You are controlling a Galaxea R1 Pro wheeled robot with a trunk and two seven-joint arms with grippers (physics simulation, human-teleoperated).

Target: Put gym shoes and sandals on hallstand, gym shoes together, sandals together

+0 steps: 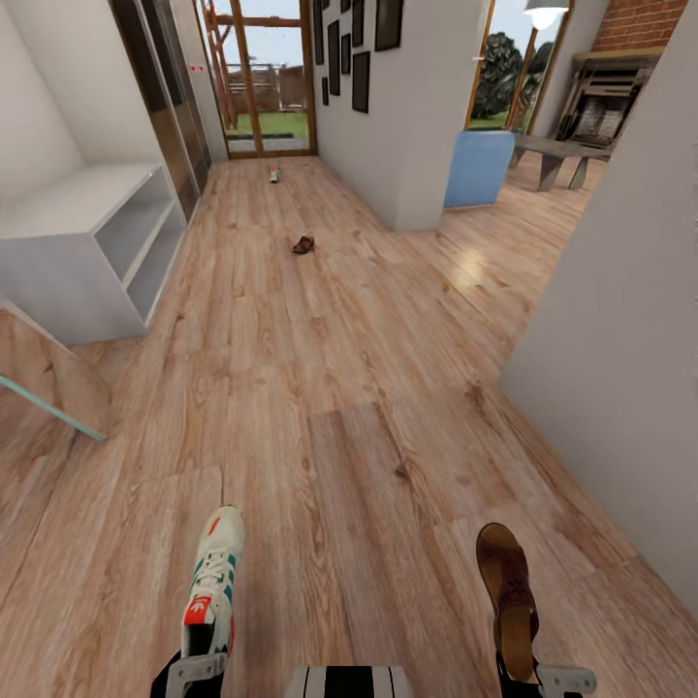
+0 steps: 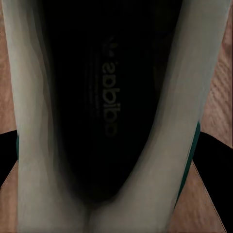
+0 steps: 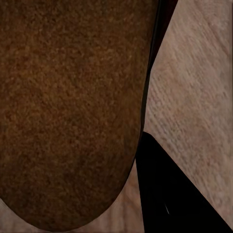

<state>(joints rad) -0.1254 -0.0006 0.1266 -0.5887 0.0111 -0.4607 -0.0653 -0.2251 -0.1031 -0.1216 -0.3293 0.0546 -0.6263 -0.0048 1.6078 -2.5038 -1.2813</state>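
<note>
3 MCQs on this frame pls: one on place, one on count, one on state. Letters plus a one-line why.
1. Where does the hallstand stand in the head view?
A. against the wall at left
B. beside the blue panel at right
C. in front of the glass door

2. How many shoes lie loose on the floor further down the corridor?
A. none
B. two
C. four

3. What is the left hand doing?
A. hanging open with nothing in it
B. holding a gym shoe
C. holding a sandal

Key:
1 A: the white hallstand sits at the left wall.
2 B: a brown sandal on the floor and a small far shoe near the door.
3 B: the left hand grips the gym shoe by its heel; the right hand has the held sandal.
</note>
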